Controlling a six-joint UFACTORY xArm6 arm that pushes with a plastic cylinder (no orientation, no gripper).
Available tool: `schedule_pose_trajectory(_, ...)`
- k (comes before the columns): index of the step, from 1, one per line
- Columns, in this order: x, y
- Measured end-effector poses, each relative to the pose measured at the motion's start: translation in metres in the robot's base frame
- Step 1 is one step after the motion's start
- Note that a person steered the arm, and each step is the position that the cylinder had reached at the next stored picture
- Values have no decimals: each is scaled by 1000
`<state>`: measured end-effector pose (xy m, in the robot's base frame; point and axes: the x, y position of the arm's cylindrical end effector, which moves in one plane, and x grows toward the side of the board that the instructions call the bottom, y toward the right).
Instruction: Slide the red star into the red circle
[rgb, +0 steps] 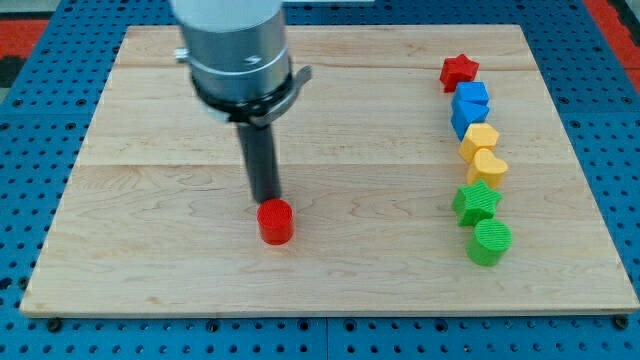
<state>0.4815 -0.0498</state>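
The red star (459, 70) lies near the view's upper right, at the top of a column of blocks. The red circle (275, 221), a short red cylinder, stands below the middle of the wooden board (150, 250). My tip (266, 199) sits just above the red circle, touching or nearly touching its upper edge. The red star is far to the right of my tip and higher in the view.
Below the red star runs a column of blocks: a blue cube (471, 97), another blue block (466, 120), a yellow hexagon-like block (480, 139), a yellow heart (487, 166), a green star (477, 202) and a green circle (490, 241). Blue pegboard surrounds the board.
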Motion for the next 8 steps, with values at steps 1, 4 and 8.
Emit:
schedule_pose_trajectory(1,2,41)
schedule_pose_trajectory(4,-17,24)
schedule_pose_trajectory(8,-288,149)
